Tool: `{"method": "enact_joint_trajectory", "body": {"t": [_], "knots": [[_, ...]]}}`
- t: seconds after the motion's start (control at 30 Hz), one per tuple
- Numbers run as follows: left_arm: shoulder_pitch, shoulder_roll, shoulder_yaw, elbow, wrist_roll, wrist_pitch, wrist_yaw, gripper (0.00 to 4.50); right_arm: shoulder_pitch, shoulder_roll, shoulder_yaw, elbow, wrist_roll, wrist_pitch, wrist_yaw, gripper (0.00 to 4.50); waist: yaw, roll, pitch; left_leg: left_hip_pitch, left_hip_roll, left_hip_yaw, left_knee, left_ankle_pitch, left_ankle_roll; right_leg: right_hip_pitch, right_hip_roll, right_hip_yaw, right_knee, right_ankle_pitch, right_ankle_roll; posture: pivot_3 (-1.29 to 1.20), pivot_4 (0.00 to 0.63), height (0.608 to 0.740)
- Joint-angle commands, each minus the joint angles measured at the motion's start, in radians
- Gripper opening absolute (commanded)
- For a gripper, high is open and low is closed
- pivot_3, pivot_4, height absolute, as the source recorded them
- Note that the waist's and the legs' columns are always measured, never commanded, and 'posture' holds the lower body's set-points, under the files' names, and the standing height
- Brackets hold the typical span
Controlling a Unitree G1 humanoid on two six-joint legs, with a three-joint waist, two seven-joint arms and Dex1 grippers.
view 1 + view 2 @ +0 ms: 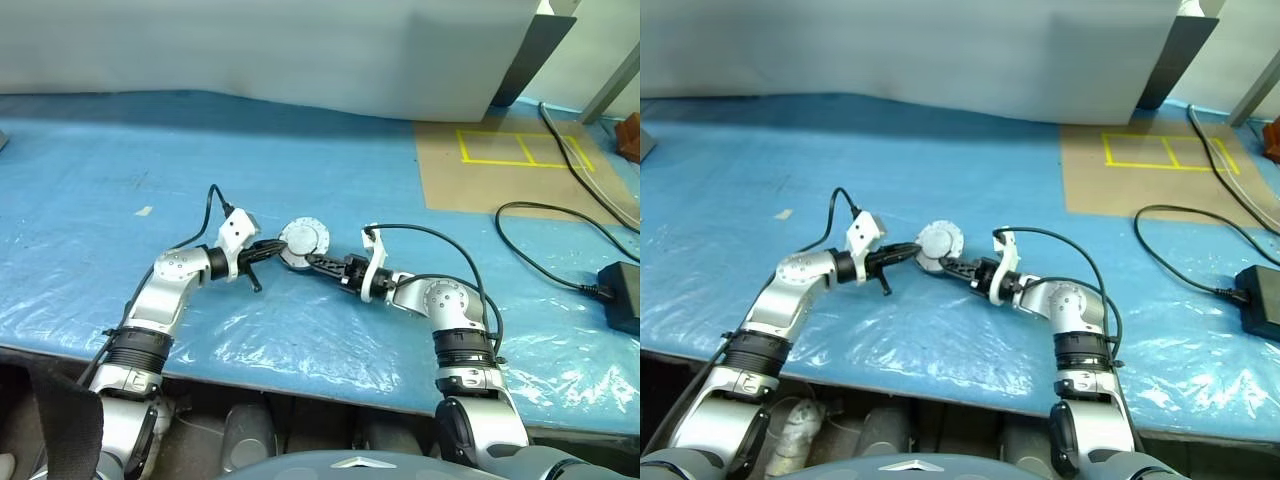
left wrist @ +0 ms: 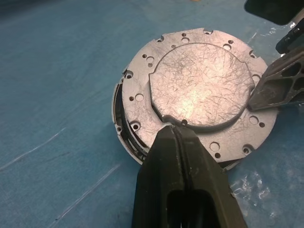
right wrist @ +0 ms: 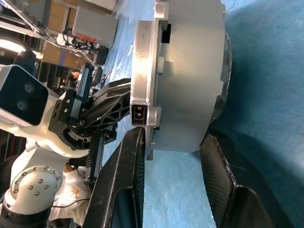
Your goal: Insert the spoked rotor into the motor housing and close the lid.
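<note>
The motor housing (image 1: 303,240) is a round silver-grey drum held up above the blue plastic sheet between my two arms. Its top face (image 2: 199,90) is a flat plate with small holes and a raised, scratched centre; I cannot tell whether this is the lid. A dark rim peeks out under the plate's edge, and the spoked rotor is hidden. My left gripper (image 2: 176,129) is shut, its tip resting on the plate at the step of the raised centre. My right gripper (image 3: 173,137) comes in from the opposite side, with one finger on each side of the drum's wall (image 3: 185,71).
Black cables (image 1: 540,250) loop over the sheet at the right, ending at a black adapter (image 1: 622,295). A brown patch with yellow tape lines (image 1: 500,165) lies at the back right. A grey wall (image 1: 280,50) bounds the far side. The table's front edge runs just below my arms.
</note>
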Motion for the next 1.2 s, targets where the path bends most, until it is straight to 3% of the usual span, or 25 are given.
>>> {"method": "enact_joint_trajectory", "body": {"t": [0.03,0.2,0.33,0.5,0.6,0.73,0.97,1.2], "knots": [[0.014,-0.001,-0.018,-0.004,-0.022,0.033,-0.047,0.00,0.007,0.007,0.013,-0.014,-0.008,-0.030,-0.006,1.31,0.000,0.000,0.000,0.000,0.000,0.000,0.000,0.000,0.000,0.000,0.000,0.000,0.000,0.000,0.000,0.00,0.150,0.740],[0.047,0.027,0.068,-0.157,-0.225,0.178,-0.169,0.00,0.015,0.003,0.026,-0.050,0.016,-0.014,0.012,1.31,-0.002,-0.001,0.000,-0.002,0.000,0.000,0.000,0.000,0.000,-0.002,0.000,0.001,0.000,0.000,0.000,0.00,0.150,0.740],[0.048,0.028,0.166,-0.262,-0.404,0.309,-0.173,0.00,0.029,-0.029,0.017,-0.132,0.079,0.028,0.068,1.31,-0.002,-0.001,0.001,-0.009,0.000,0.000,0.000,0.000,0.000,-0.009,0.001,0.000,0.001,0.002,0.003,0.00,0.150,0.740],[0.065,0.079,0.203,-0.338,-0.551,0.525,-0.175,0.00,0.023,-0.080,-0.028,-0.227,0.161,0.099,0.075,1.31,0.001,-0.001,0.002,-0.015,0.000,-0.001,-0.001,0.000,0.000,-0.013,0.002,-0.002,-0.001,0.003,0.004,0.00,0.150,0.740],[0.077,0.104,0.234,-0.351,-0.624,0.622,-0.162,0.62,0.000,-0.079,-0.101,-0.261,0.238,0.152,0.031,1.31,-0.001,-0.001,0.002,-0.016,0.000,-0.001,-0.001,0.000,0.000,-0.015,0.004,-0.002,0.000,0.003,0.004,0.00,0.150,0.740],[0.082,0.076,0.273,-0.347,-0.656,0.641,-0.092,1.95,-0.044,-0.055,-0.218,-0.291,0.397,0.247,-0.069,1.31,0.001,-0.001,0.003,-0.015,0.001,-0.002,0.000,0.000,0.000,-0.015,0.004,-0.001,0.001,0.003,0.004,0.00,0.150,0.740],[0.091,0.035,0.298,-0.371,-0.730,0.682,-0.043,4.37,-0.066,-0.043,-0.266,-0.338,0.577,0.306,-0.221,1.31,0.004,-0.001,0.003,-0.015,0.001,-0.002,0.000,0.000,0.000,-0.014,0.004,-0.002,0.002,0.003,0.004,0.00,0.150,0.740],[0.061,-0.031,0.317,-0.351,-0.799,0.733,0.046,4.47,-0.071,-0.050,-0.234,-0.336,0.684,0.283,-0.315,1.31,0.010,-0.001,0.003,-0.015,0.001,-0.002,0.001,0.000,0.000,-0.014,0.004,-0.002,0.002,0.003,0.004,0.00,0.150,0.740]]}}
